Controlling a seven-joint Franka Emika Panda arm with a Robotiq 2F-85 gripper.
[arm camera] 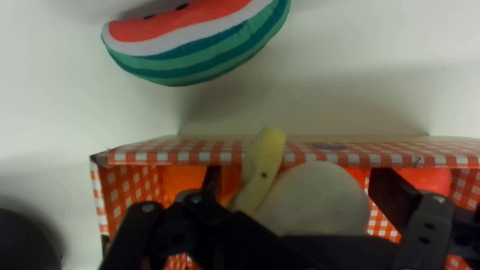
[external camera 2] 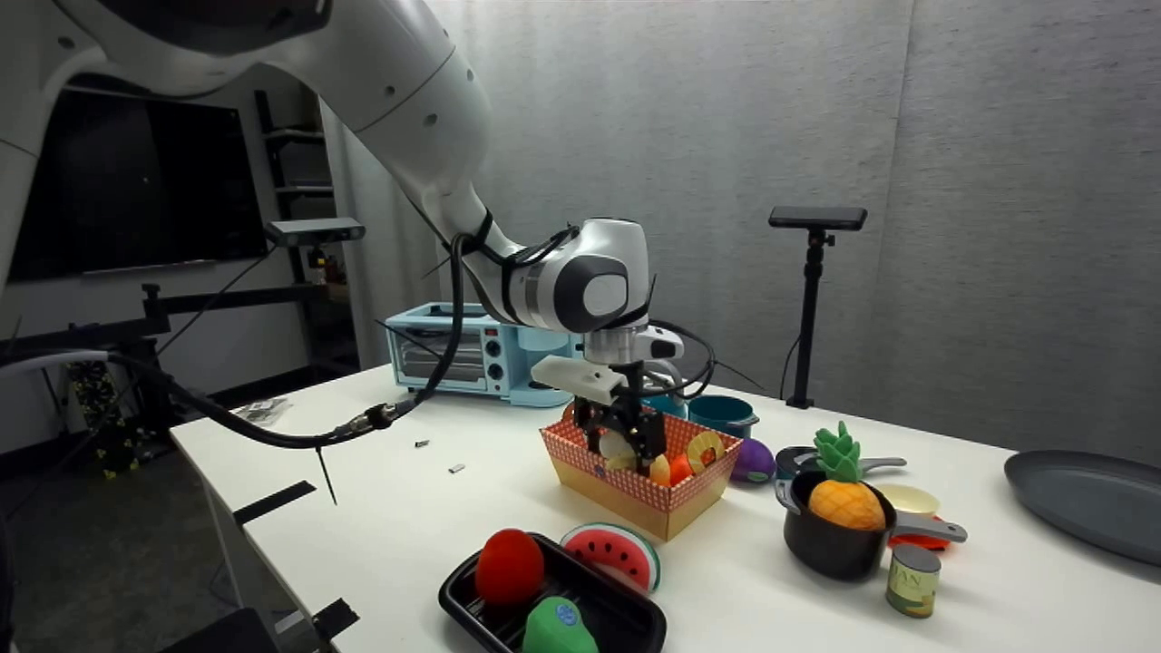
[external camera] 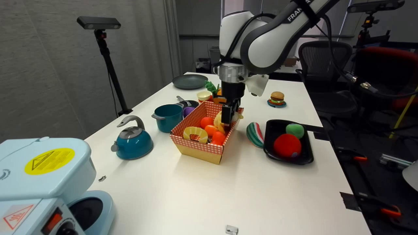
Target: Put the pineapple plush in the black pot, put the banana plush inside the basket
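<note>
Lying between the parted fingers of the gripper, the banana plush sits at one long side of the basket, its yellow end overlapping the red-and-white checked rim in the wrist view. A gap shows between the plush and one finger; whether the other touches the toy cannot be told. The plush is pale yellow and elongated, with a small dark spot on the yellow part and a smooth, rounded white bulge beside it. In an exterior view, the pineapple plush, orange-yellow under a green leafy crown, sits crown up in the black pot.
</note>
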